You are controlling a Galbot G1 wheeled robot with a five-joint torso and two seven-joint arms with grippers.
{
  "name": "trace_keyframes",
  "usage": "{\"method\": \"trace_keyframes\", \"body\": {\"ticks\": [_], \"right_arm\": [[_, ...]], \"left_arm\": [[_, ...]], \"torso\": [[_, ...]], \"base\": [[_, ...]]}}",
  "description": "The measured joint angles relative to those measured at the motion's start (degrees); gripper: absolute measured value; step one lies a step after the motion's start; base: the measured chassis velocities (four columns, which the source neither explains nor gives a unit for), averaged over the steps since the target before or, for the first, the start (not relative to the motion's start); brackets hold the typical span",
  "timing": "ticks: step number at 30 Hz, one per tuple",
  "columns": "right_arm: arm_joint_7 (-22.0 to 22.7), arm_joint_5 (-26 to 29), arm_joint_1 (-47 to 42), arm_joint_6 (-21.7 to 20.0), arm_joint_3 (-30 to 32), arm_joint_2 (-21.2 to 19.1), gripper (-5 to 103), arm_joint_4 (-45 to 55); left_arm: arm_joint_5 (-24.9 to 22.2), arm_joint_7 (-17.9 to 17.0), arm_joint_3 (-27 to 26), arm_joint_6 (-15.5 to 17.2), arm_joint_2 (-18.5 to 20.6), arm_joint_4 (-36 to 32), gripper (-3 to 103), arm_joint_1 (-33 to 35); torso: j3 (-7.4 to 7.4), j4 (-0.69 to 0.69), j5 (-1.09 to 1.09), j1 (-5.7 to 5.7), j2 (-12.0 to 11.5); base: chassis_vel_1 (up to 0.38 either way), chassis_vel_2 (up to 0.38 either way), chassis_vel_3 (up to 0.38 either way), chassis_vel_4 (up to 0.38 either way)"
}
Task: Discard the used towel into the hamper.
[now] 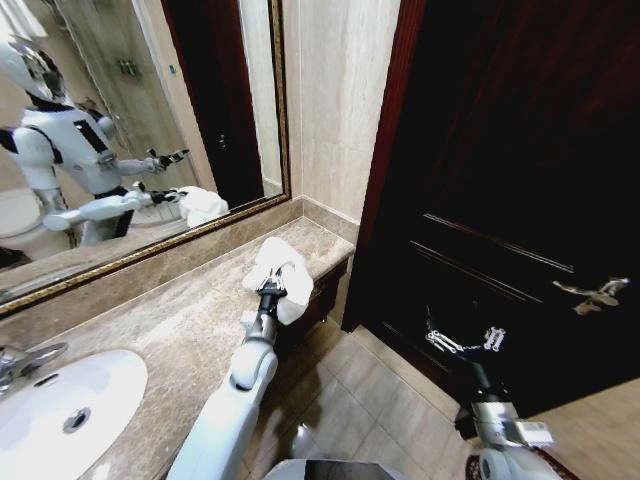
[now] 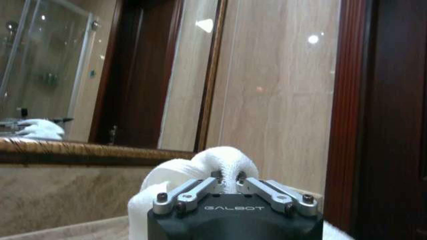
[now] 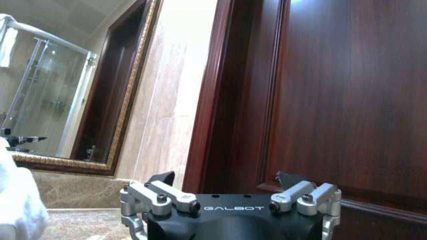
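- While your left claw (image 1: 272, 287) is pinched shut on the crumpled white terry towel (image 1: 283, 268), the cloth sits at the far end of the veined beige marble bench (image 1: 170, 320), near the corner where the bench ends against the dark door frame.
- From the left wrist view you can see why the hold looks secure: both fingers (image 2: 200, 186) have closed into a raised fold at the top of the towel (image 2: 213, 162), so the bulk hangs around and below the claw (image 2: 227, 181) rather than slipping out of it.
- Whether the towel is clear of the bench or resting on it, you cannot tell from these views; part of it drapes toward the front edge.
- Your right claw (image 1: 465, 342) hangs spread wide and empty, off the bench, over the tiled floor in front of the dark wooden door (image 1: 520, 180); I judge it is parked there to stay out of the left arm's way.
- Only part of the hamper is in sight, so expect to turn or drive before you can drop the towel.
- Mind the gold-framed wall mirror (image 1: 150, 130) behind the bench: the second towel and arms there are reflections, not targets.
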Motion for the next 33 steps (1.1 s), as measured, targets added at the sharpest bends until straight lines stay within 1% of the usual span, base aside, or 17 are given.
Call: {"method": "trace_keyframes", "body": {"ticks": [1, 6, 7, 10, 13, 14, 19, 23, 33], "right_arm": [[0.0, 0.0, 0.0, 0.0, 0.0, 0.0, 100, 0.0], [0.0, 0.6, 0.3, 0.2, -0.1, 0.0, 100, -0.1], [0.0, 0.6, 0.3, 0.2, -0.1, 0.0, 100, -0.1], [-0.1, 1.4, 0.4, 0.5, 0.0, 0.0, 100, -0.3], [0.0, 2.1, 0.6, 0.6, 0.4, 0.0, 100, -0.2], [0.1, 3.0, 0.8, 0.7, 0.9, 0.0, 100, -0.1], [0.4, 4.2, 0.8, 1.6, 1.8, 0.0, 100, 0.0], [0.5, 5.3, 0.0, 3.2, 2.7, 0.0, 100, -0.2], [0.9, 4.9, 0.2, 3.3, 2.3, 0.0, 100, -0.1]], "left_arm": [[0.0, 0.0, 0.0, 0.0, 0.0, 0.0, 3, 0.0], [0.8, 0.5, -1.8, -0.1, 0.4, -6.8, 3, 5.6], [0.8, 0.5, -1.8, -0.1, 0.4, -6.8, 3, 5.6], [2.1, 1.5, -2.9, -0.1, 0.2, -12.2, 3, 10.0], [2.3, 1.7, -3.0, 0.0, 0.2, -13.6, 3, 10.8], [2.7, 2.1, -3.0, 0.3, 0.2, -15.2, 3, 11.3], [3.9, 2.9, -3.0, 0.5, 0.0, -17.2, 3, 12.5], [5.3, 3.3, -2.8, -0.2, -1.3, -18.0, 3, 15.1], [6.0, 4.1, -2.3, -1.2, -2.2, -18.3, 3, 16.8]], "torso": [[0.00, 0.00, 0.00, 0.00, 0.0], [0.00, 0.00, -0.01, 0.00, 0.0], [0.00, 0.00, -0.01, 0.00, 0.0], [0.00, 0.01, 0.00, 0.00, 0.0], [0.00, 0.01, 0.00, 0.00, 0.0], [0.00, 0.00, 0.00, 0.00, 0.0], [0.01, 0.00, 0.00, 0.00, 0.0], [0.01, -0.01, 0.00, 0.01, 0.0], [0.01, 0.00, 0.00, 0.01, 0.0]], "base": [[0.000, 0.000, 0.000, 0.000], [0.000, 0.000, 0.000, 0.000], [0.000, 0.000, 0.000, 0.000], [0.000, 0.000, 0.000, 0.000], [0.000, 0.000, 0.000, 0.000], [0.000, 0.000, 0.000, 0.000], [0.000, 0.000, 0.000, 0.000], [0.000, 0.000, 0.000, 0.000], [-0.057, -0.057, -0.053, -0.061]]}}
